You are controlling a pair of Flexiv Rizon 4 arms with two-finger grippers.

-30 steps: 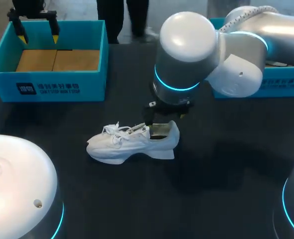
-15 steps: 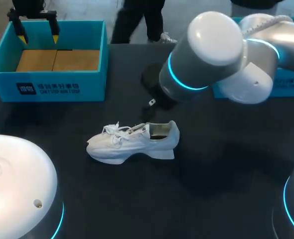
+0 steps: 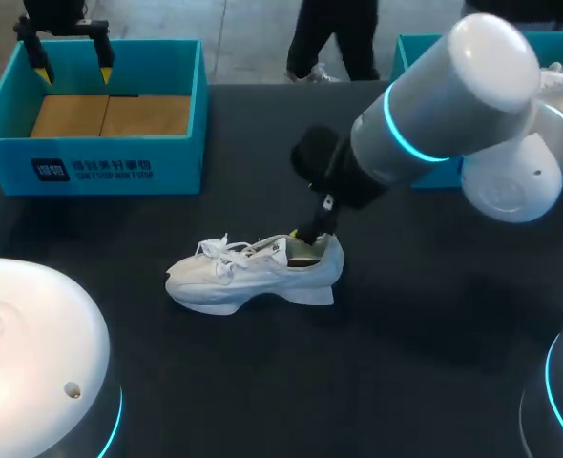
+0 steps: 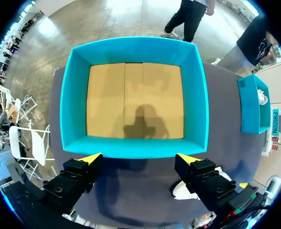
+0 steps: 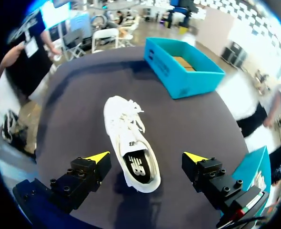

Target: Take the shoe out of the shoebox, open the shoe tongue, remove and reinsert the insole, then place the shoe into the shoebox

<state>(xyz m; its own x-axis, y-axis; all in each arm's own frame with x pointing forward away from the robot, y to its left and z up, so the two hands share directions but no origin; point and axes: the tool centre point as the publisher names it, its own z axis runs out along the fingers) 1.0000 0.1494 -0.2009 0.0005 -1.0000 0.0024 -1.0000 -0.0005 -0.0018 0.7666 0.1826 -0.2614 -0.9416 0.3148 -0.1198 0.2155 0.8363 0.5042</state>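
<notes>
Over the shoe (image 5: pixel 131 138) hang the right fingers (image 5: pixel 96 157), spread apart.

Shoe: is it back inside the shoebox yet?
No, the shoe lies on the table, outside the shoebox.

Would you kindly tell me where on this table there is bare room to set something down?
The table is bare on the near side of the shoe, and between the shoe and the left shoebox. That shoebox's floor is bare too, below the open left pincer. It is crowded at the shoe's heel, where the right pincer hangs open.
</notes>
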